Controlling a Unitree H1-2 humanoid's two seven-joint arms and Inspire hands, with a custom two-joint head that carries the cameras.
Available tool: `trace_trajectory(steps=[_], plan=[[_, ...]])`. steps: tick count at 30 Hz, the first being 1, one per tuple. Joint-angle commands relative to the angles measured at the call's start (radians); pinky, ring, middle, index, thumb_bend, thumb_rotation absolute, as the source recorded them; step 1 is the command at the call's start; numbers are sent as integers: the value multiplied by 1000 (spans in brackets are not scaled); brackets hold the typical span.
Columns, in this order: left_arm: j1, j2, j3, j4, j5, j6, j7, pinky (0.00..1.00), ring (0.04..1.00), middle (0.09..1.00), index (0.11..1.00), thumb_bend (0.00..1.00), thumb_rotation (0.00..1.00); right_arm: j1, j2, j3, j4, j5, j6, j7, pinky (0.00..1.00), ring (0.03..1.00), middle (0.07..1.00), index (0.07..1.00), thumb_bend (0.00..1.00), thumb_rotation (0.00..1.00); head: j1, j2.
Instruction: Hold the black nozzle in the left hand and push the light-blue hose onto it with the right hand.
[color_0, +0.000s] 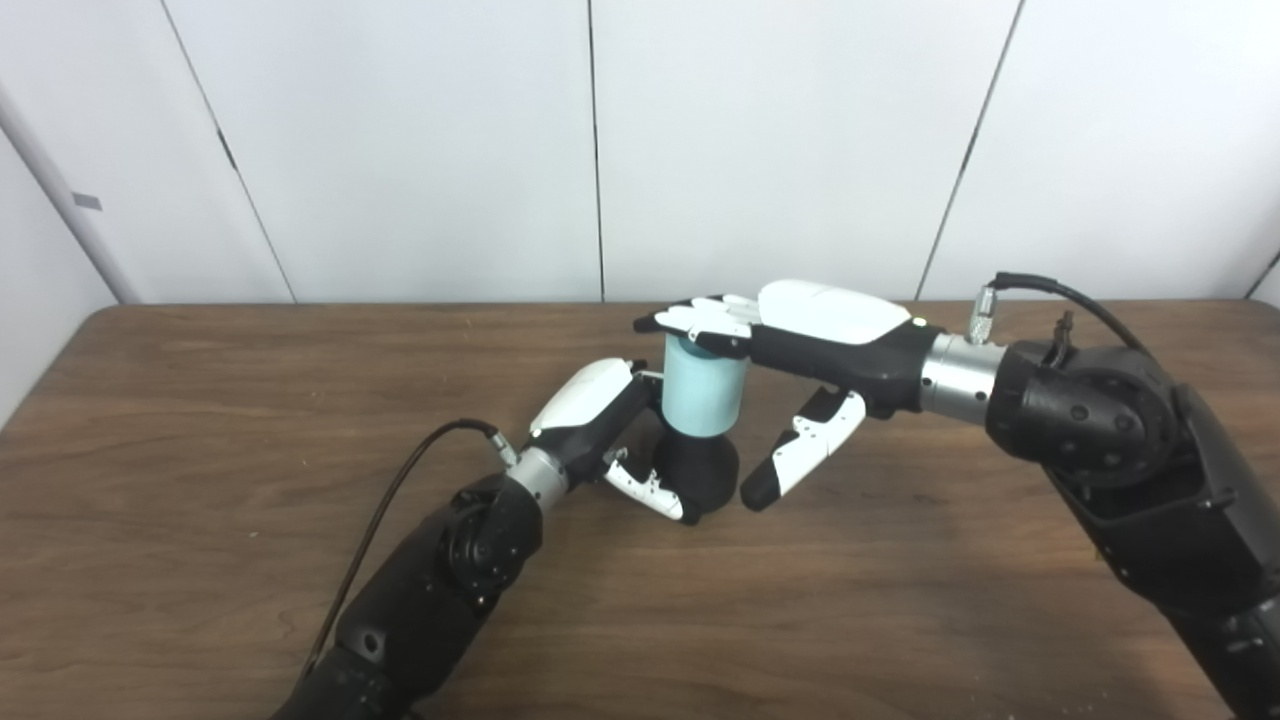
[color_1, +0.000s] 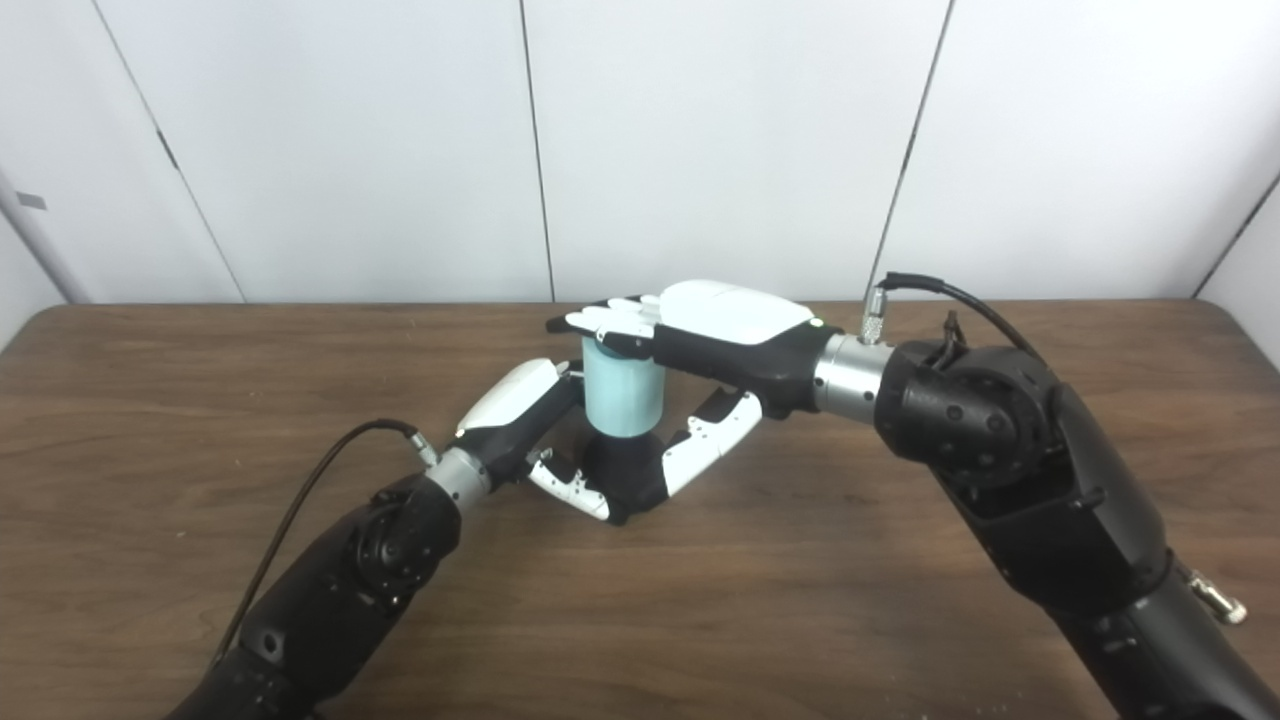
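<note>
The black nozzle stands on the wooden table near its middle. My left hand is shut around the nozzle from the left, with its thumb curled across the front. The light-blue hose, a short upright cylinder, sits on top of the nozzle. My right hand lies flat, palm down, with its fingers stretched over the hose's top end. Its thumb hangs down to the right of the nozzle, apart from it in the left eye view. The join between hose and nozzle is in plain view from the front.
A black cable loops from my left wrist over the table. Another cable arches over my right wrist. White wall panels stand just behind the table's far edge.
</note>
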Motion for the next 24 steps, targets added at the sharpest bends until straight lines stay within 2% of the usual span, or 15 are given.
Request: trace_trajectory(steps=[1, 6, 7, 10, 16, 24], plan=[[43, 11, -42, 49, 38, 35, -77, 1000, 640, 502, 475, 525, 0, -26, -15, 8, 1, -24, -32, -8, 1000, 1000, 1000, 1000, 881, 895, 1, 1], [45, 10, -42, 44, 37, 35, -77, 1000, 640, 501, 476, 525, 0, -19, -22, 40, 10, -75, -68, -3, 1000, 1000, 1000, 1000, 884, 891, 1, 3], [45, 10, -42, 44, 37, 34, -77, 1000, 640, 501, 476, 525, 0, -18, -25, 50, 10, -93, -79, -1, 1000, 1000, 1000, 997, 891, 863, 1, 4], [46, 10, -42, 46, 36, 34, -76, 1000, 640, 501, 476, 525, 0, -14, -32, 74, 11, -147, -108, 5, 1000, 1000, 1000, 1000, 888, 888, 3, 3], [46, 5, -40, 45, 36, 44, -76, 1000, 640, 501, 476, 525, 0, 2, -46, 85, 23, -223, -161, -13, 1000, 1000, 1000, 1000, 885, 886, 2, 2], [44, 2, -39, 48, 35, 43, -73, 1000, 638, 501, 476, 525, 0, 44, -48, 86, -8, -270, -200, -23, 1000, 1000, 1000, 998, 888, 883, 4, 5]])
